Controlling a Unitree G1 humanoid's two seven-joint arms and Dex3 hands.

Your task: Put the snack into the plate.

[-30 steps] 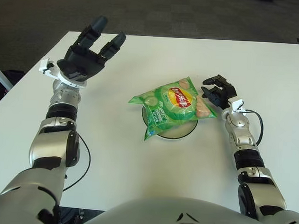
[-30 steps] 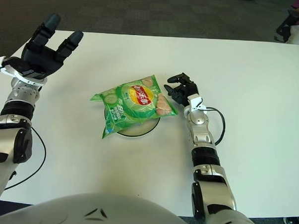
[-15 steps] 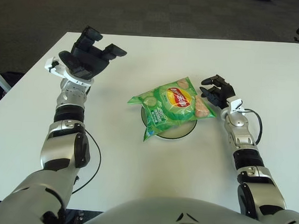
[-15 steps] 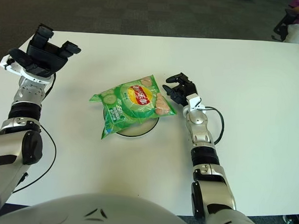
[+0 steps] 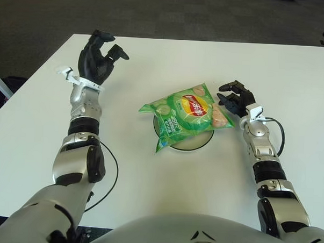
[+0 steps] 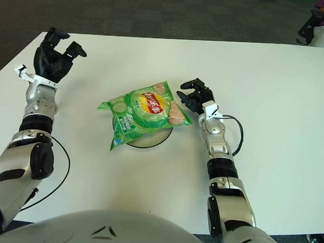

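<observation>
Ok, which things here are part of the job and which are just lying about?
Job:
- green chip bag, lying on the plate
- white plate, under the bag
- right hand, beside the bag, fingers open
- left hand, raised far left

Lying about:
- white table

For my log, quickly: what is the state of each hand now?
Left hand: raised over the table's left part, fingers loosely curled, holding nothing.
Right hand: beside the snack bag on the plate, open, not gripping it.
</observation>
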